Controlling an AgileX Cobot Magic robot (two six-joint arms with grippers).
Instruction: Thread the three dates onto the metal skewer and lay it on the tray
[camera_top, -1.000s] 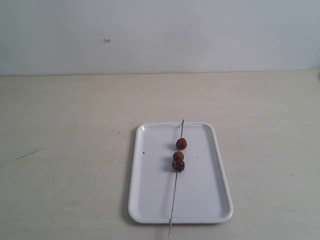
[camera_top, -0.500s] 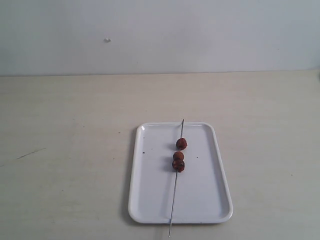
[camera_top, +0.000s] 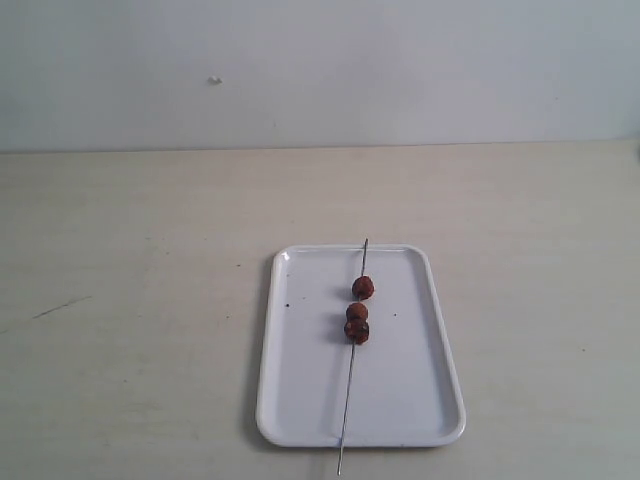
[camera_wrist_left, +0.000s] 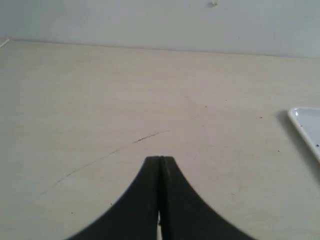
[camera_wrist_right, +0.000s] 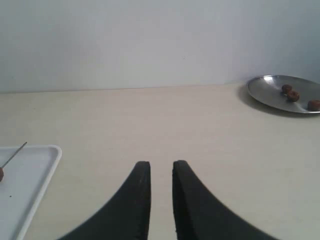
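The white tray (camera_top: 300, 400) lies on the table, right of centre in the exterior view. Along its length rests the thin metal skewer (camera_top: 347, 400), its near end jutting past the tray's front rim. All three dates (camera_top: 358, 310) sit threaded on it, one slightly apart from the other two. Neither arm shows in the exterior view. In the left wrist view my left gripper (camera_wrist_left: 160, 159) is shut with nothing in it, above bare table, the tray's corner (camera_wrist_left: 305, 122) off to one side. My right gripper (camera_wrist_right: 161, 164) stands slightly open and empty; the tray (camera_wrist_right: 40, 175) and the skewer's tip (camera_wrist_right: 15, 154) lie beside it.
A round metal plate (camera_wrist_right: 270, 95) holding loose dates (camera_wrist_right: 292, 94) sits at the table's far edge in the right wrist view. A dark scratch (camera_top: 60, 307) marks the beige tabletop on the left. A pale wall runs behind the table.
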